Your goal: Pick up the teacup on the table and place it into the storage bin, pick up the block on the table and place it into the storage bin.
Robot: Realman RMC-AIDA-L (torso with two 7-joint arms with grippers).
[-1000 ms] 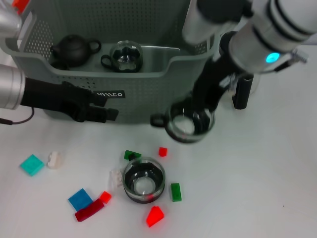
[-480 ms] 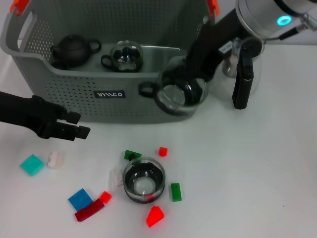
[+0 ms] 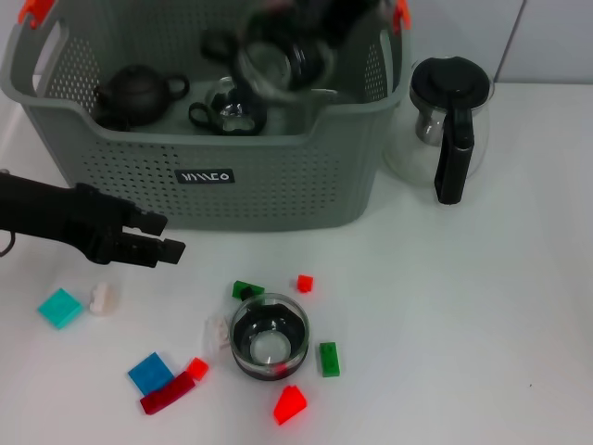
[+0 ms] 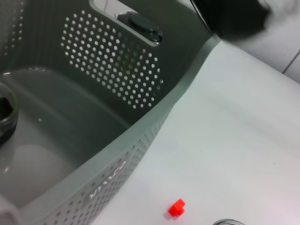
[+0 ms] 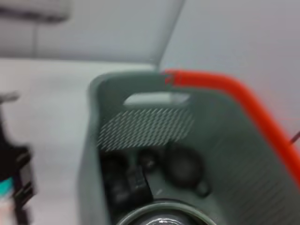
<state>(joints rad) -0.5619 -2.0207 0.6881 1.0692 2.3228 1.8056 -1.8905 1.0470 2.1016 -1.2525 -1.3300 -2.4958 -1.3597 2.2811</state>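
Gripping one teacup (image 3: 278,57) over the storage bin (image 3: 278,181), the right tool (image 3: 320,28); left tool (image 3: 153,236) open.

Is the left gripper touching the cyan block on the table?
Apart. In the head view the left gripper hangs off the storage bin's front wall, with bare table plainly showing between it and the cyan block.

My storage bin (image 3: 278,185) is grey, perforated, with orange clips (image 3: 35,9); red, green, blue blocks dot my white worktop (image 3: 463,324).
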